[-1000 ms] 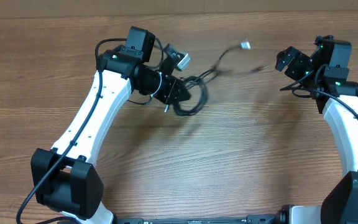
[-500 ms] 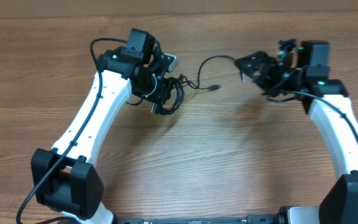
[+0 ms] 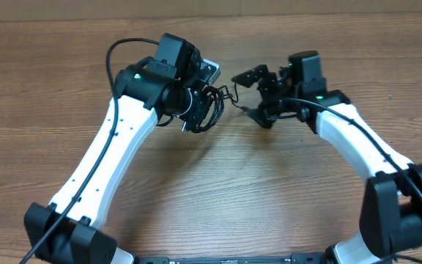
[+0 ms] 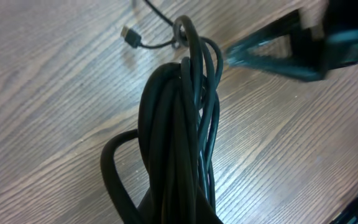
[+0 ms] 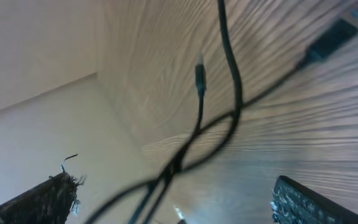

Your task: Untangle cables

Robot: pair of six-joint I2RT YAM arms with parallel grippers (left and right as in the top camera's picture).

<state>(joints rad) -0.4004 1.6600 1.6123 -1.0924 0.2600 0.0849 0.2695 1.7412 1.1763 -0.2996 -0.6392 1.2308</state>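
While the overhead camera is looking down on the brown wood-grain surface (image 3: 269,198), the left hand (image 3: 196,110) is clamping shut on the cables (image 3: 212,111). They are showing as a small tangle of thin black loops at its tip, left of the middle and toward the far side. One thin strand is trailing rightward toward the right hand (image 3: 255,97), which is sitting just beside the tangle. Its two black fingers are standing wide apart and gripping nothing. Both arms (image 3: 108,154) are showing smooth white shells with black joints.

Through the left wrist camera, the cables (image 4: 179,143) are filling the centre as a long bunch of glossy, round black cords. They are running side by side, twisting around one another and narrowing to a tight bend at the top. One fatter loop is bulging out at the lower left. A thinner strand is curling off the top and ending in a small rectangular plug (image 4: 129,33). One of the right hand's fingers (image 4: 272,53), blurred and dark teal, is pointing in from the upper right; whether it is touching the bunch is not clear.

Through the right wrist camera, everything is blurring. Thin black strands (image 5: 229,81) are crossing over pale wood grain, and ribbed fingertips (image 5: 42,199) are sitting far apart in the bottom corners.
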